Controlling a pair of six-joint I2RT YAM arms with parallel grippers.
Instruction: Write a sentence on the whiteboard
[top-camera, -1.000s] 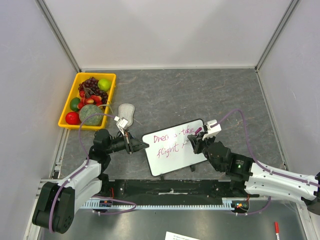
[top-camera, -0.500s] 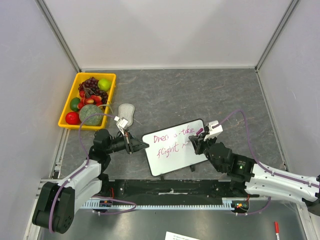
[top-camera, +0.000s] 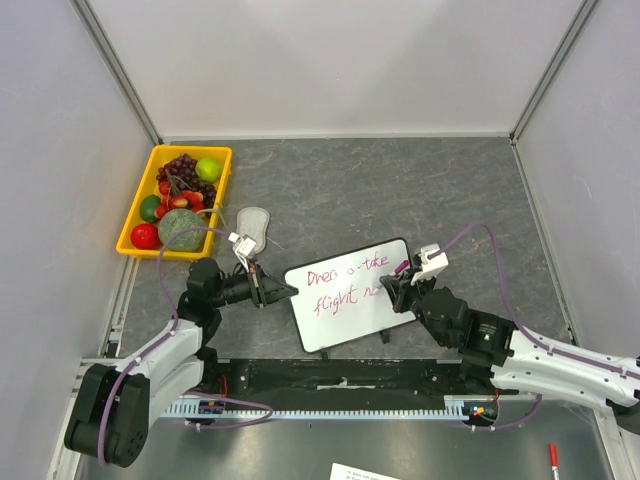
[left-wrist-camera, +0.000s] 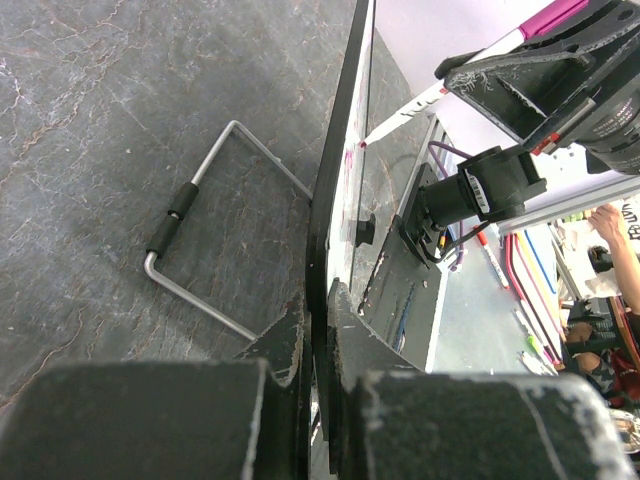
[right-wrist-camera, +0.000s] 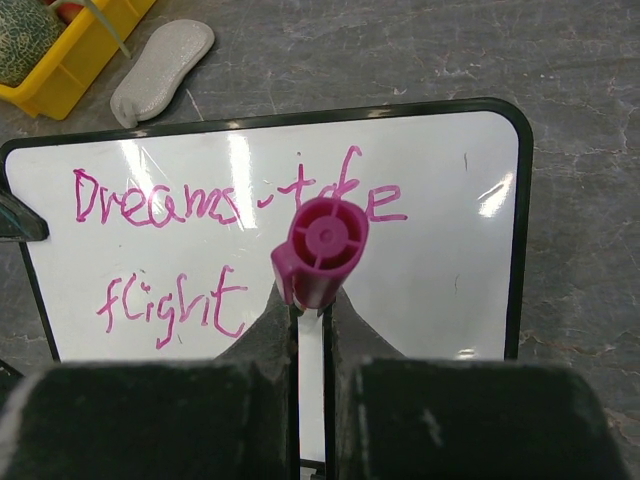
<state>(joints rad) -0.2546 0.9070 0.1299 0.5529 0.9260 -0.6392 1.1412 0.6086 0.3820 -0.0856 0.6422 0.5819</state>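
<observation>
The whiteboard (top-camera: 340, 325) stands tilted on its wire stand (left-wrist-camera: 200, 230) at the table's front middle. The sentence (top-camera: 345, 285) runs in magenta over two lines; in the right wrist view it reads "Dreams take" above "flight" (right-wrist-camera: 170, 305). My left gripper (top-camera: 285, 291) is shut on the board's left edge (left-wrist-camera: 335, 200), the black frame pinched between its jaws. My right gripper (top-camera: 400, 290) is shut on a white marker with a magenta end (right-wrist-camera: 320, 245). The marker's tip (left-wrist-camera: 365, 142) touches the board just right of "flight", where fresh short strokes show.
A yellow tray (top-camera: 136, 203) of fruit sits at the left wall. A grey oval eraser pad (top-camera: 254, 224) lies between the tray and the board. A red pen (top-camera: 552, 458) rests beyond the front rail at the bottom right. Walls enclose three sides.
My right gripper has slid rightward with the marker along the second line, and new strokes have appeared after "flight". The left gripper and the board have stayed still.
</observation>
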